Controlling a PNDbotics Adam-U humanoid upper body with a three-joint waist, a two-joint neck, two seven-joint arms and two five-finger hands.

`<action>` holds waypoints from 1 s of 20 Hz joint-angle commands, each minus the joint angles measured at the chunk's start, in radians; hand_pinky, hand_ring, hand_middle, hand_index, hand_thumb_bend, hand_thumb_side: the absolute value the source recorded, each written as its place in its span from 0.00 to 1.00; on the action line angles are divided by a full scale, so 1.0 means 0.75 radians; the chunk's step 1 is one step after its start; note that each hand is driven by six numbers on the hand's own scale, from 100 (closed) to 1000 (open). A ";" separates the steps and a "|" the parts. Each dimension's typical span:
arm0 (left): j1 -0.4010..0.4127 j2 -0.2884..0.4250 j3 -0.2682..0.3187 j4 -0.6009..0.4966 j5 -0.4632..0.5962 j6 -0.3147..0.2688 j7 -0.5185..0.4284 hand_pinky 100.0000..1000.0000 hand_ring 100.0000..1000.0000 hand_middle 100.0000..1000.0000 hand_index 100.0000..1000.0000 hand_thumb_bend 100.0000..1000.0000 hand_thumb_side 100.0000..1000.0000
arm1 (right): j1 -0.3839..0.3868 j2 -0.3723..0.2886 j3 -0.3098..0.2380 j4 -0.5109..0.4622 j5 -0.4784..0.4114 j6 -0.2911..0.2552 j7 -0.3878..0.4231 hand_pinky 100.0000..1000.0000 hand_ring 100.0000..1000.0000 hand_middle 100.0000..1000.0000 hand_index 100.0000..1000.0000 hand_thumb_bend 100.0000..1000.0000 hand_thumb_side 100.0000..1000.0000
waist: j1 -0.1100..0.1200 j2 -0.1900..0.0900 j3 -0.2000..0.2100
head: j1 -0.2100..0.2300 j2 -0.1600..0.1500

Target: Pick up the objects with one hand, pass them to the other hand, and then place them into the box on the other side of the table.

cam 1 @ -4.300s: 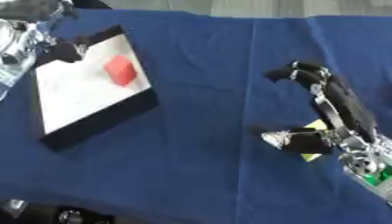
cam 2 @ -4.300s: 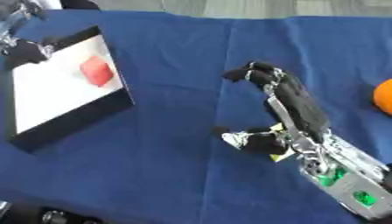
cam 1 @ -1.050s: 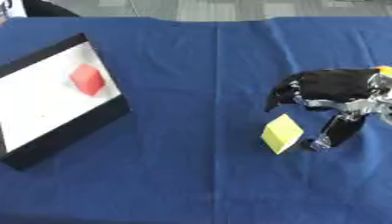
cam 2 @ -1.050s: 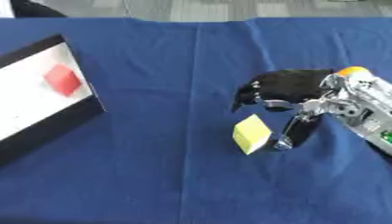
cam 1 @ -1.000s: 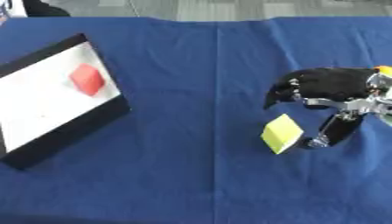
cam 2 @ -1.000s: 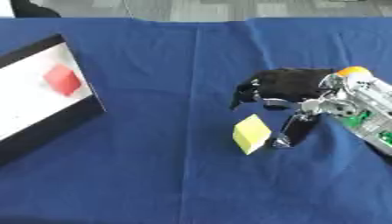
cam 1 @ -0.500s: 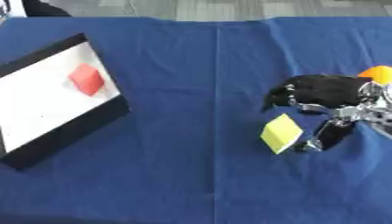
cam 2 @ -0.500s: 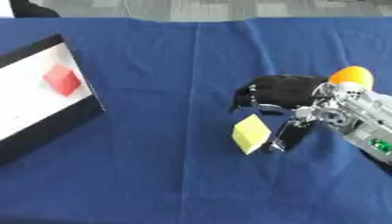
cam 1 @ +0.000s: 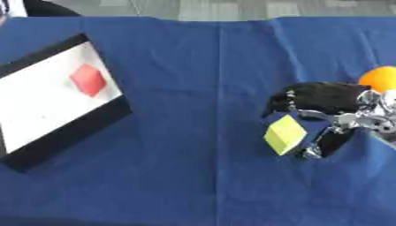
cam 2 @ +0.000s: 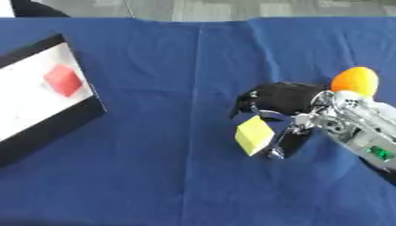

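Note:
A yellow-green block (cam 1: 284,134) rests on the cloth at the right of the blue table. My right hand (cam 1: 326,98) is curled round it, with black fingers (cam 2: 249,100) above the block and the thumb (cam 2: 287,142) beside its right edge. The forearm comes in from the right edge. The box (cam 1: 71,128), a white tray with a black rim, lies at the left with a red cube (cam 1: 87,79) inside. My left hand shows in neither view.
An orange ball (cam 2: 355,81) lies on the blue cloth (cam 1: 193,132) just behind my right wrist. A fold runs down the cloth's middle. A dark shape sits at the far left corner.
My right arm has come down toward the table. The yellow-green block has stayed almost where it was, between fingers and thumb.

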 commanded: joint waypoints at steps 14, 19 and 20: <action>-0.007 0.023 0.002 0.004 -0.035 -0.017 -0.022 0.84 0.72 0.67 0.76 0.00 0.53 | 0.015 -0.019 0.017 -0.016 0.119 0.039 -0.001 0.92 0.81 0.74 0.80 0.45 0.00 | -0.004 0.008 -0.001 | -0.009 -0.002; -0.001 0.026 -0.001 0.007 -0.049 -0.024 -0.032 0.84 0.73 0.67 0.76 0.00 0.53 | 0.028 -0.029 0.002 -0.016 0.150 0.053 0.004 0.93 0.81 0.74 0.80 0.44 0.01 | -0.002 0.012 -0.005 | -0.011 -0.002; 0.001 0.025 -0.001 0.007 -0.051 -0.025 -0.033 0.84 0.73 0.67 0.76 0.00 0.52 | 0.030 -0.032 -0.003 -0.016 0.153 0.056 0.003 0.93 0.81 0.74 0.80 0.44 0.01 | -0.001 0.013 -0.006 | -0.012 -0.002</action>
